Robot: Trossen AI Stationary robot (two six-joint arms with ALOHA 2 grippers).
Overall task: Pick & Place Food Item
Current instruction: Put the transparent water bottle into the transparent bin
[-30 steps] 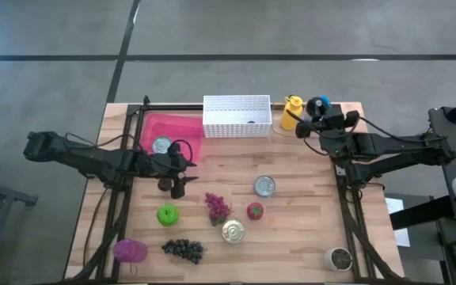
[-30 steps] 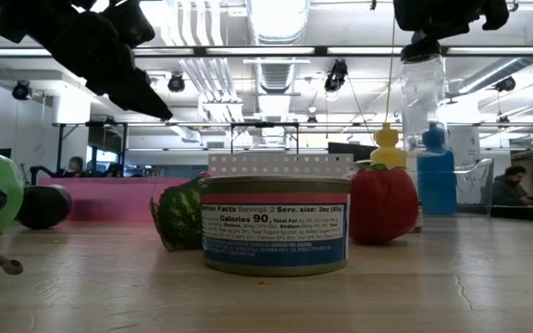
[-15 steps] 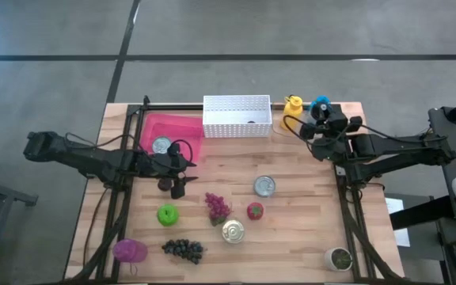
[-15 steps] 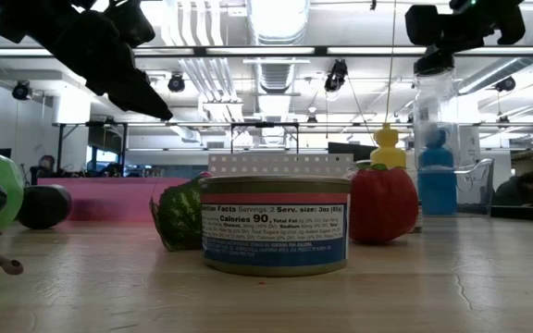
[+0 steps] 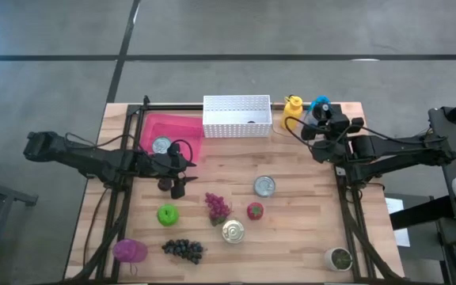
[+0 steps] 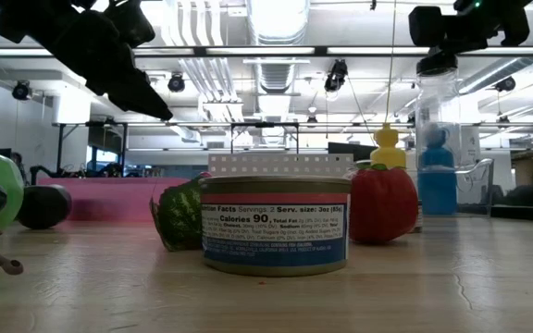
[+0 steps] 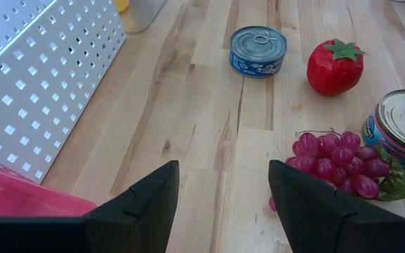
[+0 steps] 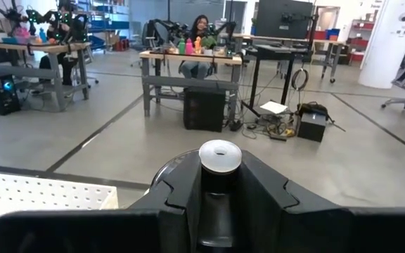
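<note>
Right end effector [image 5: 321, 120]: at the worktop's far right, about 1 o'clock from the centre, fingers clamped on the neck of a clear bottle [image 6: 436, 111] with a white cap [image 8: 220, 156]; the bottle hangs upright above the boards.
Bottle's neighbours: a yellow bottle [image 5: 293, 105] and a blue bottle [image 6: 436, 176] stand just beside it at the far edge.
Left end effector [image 5: 177, 176]: left of centre, about 9 o'clock, fingers [image 7: 146, 204] apart and holding nothing, raised above the wood.
Worktop [image 5: 307, 214]: pale wooden boards; bare strip between the two arms through the middle.
Far edge: white perforated basket [image 5: 237, 115] at 12 o'clock, pink tray [image 5: 182, 131] touching its left side with a tin [image 5: 161, 145] in it.
Centre cluster: blue-labelled can [image 5: 264, 186], toy strawberry [image 5: 254, 210], a second can [image 5: 233, 231], red grapes [image 5: 217, 206].
Near left, 7 o'clock: green apple [image 5: 167, 214], dark grapes [image 5: 184, 249], purple item [image 5: 130, 251] close to the near edge.
Near right corner, 5 o'clock: one small white pot, well apart from the rest.
Open room: bare wood at 3 to 4 o'clock.
</note>
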